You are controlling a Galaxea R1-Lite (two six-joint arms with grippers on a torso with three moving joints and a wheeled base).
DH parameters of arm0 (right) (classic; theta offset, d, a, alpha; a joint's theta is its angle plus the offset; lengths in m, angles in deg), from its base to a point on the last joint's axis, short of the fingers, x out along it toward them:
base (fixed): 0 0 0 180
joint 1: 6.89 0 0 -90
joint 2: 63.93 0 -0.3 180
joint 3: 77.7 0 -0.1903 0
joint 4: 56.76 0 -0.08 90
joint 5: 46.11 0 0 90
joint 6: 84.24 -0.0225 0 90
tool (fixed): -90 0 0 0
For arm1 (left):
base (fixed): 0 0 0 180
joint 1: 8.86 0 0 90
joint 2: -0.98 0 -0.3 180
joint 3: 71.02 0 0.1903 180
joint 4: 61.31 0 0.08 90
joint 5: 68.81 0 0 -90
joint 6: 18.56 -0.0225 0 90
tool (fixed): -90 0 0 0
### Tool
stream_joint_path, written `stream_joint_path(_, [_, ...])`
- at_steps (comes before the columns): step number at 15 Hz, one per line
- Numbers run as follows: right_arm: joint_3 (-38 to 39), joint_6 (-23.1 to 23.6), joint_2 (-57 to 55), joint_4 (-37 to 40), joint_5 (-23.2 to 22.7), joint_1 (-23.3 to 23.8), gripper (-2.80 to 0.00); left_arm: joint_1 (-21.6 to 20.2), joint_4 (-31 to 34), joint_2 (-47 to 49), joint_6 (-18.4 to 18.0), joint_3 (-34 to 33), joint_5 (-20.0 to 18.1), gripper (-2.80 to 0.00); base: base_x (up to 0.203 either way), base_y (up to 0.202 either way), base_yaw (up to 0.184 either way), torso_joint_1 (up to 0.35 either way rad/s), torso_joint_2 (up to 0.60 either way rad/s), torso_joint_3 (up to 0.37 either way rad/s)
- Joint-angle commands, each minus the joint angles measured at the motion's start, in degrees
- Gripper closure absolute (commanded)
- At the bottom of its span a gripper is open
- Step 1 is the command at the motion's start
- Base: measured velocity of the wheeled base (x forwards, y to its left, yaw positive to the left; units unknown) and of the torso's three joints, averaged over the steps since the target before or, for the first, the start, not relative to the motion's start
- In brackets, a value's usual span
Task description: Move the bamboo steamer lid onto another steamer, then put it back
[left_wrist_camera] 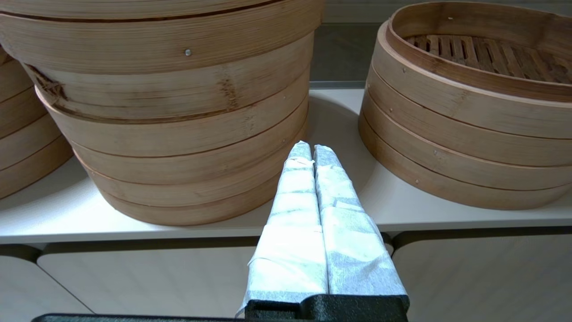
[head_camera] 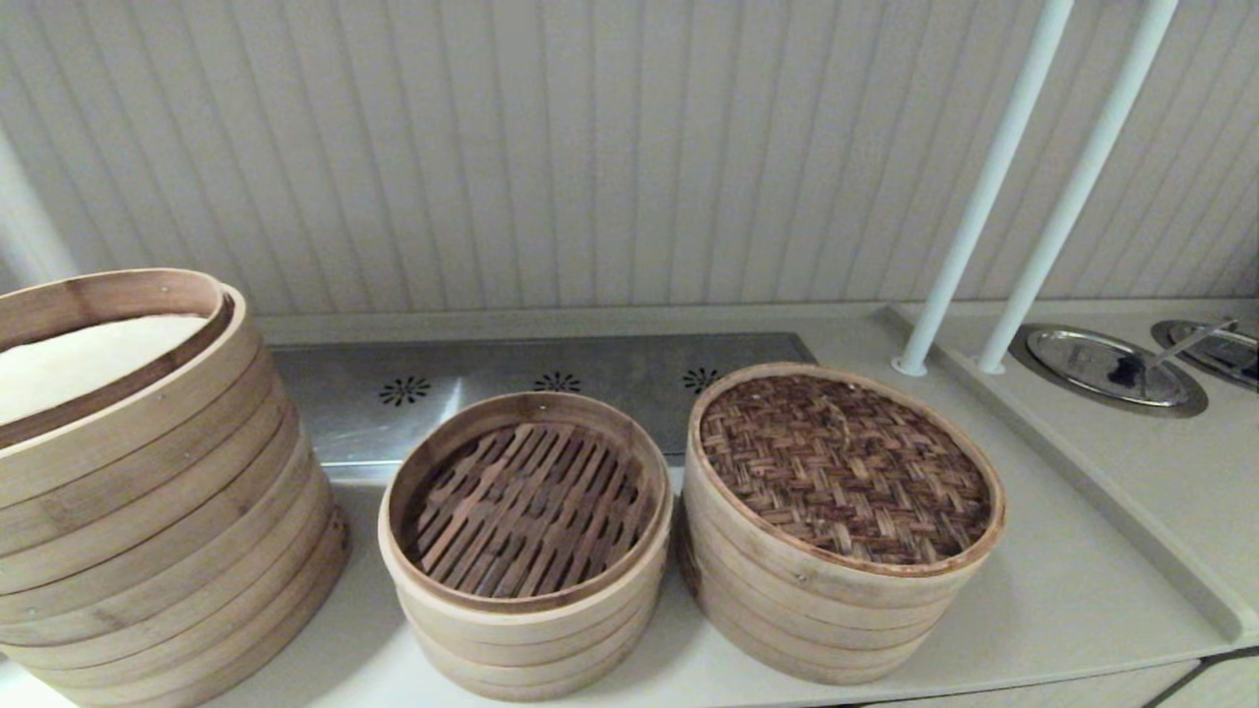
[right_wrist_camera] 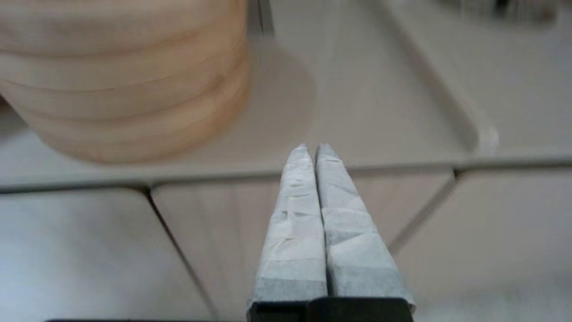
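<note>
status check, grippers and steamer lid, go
Left gripper shut, empty, off counter edge. Right gripper same. Bamboo steamer lid on the right stack. Nothing blocking.

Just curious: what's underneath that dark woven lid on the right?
The bamboo steamer lid sits on a stack of pale bamboo rings on the counter. Whatever is inside the stack is covered by the lid.

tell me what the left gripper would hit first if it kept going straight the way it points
Likely nothing at first: the shut left gripper points into the gap between the large steamer stack and the slat-floored basket, over bare counter. Depth is unclear; the large stack's base sits closest.
</note>
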Motion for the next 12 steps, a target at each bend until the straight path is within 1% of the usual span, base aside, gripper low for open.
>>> stream_joint_path(1, [3.32,-0.06,5.20,-4.21,-1.97,-0.04,0.00,0.00,0.00,0.09,0.00,-0.01,0.01,0.00,0.000,0.000,0.000,0.000,0.00,0.000])
stream_joint_path(3, [6.07,-0.74,5.18,-6.01,-5.65,0.00,0.00,0.00,0.00,0.09,0.00,-0.01,0.01,0.00,0.000,0.000,0.000,0.000,0.00,0.000])
stream_joint_path(5, [5.98,-2.22,5.20,-6.12,-6.05,0.03,0.00,0.00,0.00,0.09,0.00,-0.01,0.01,0.00,0.000,0.000,0.000,0.000,0.00,0.000])
stream_joint_path(12, [5.89,-3.18,5.20,-6.03,-5.96,0.03,0.00,0.00,0.00,0.09,0.00,-0.01,0.01,0.00,0.000,0.000,0.000,0.000,0.00,0.000])
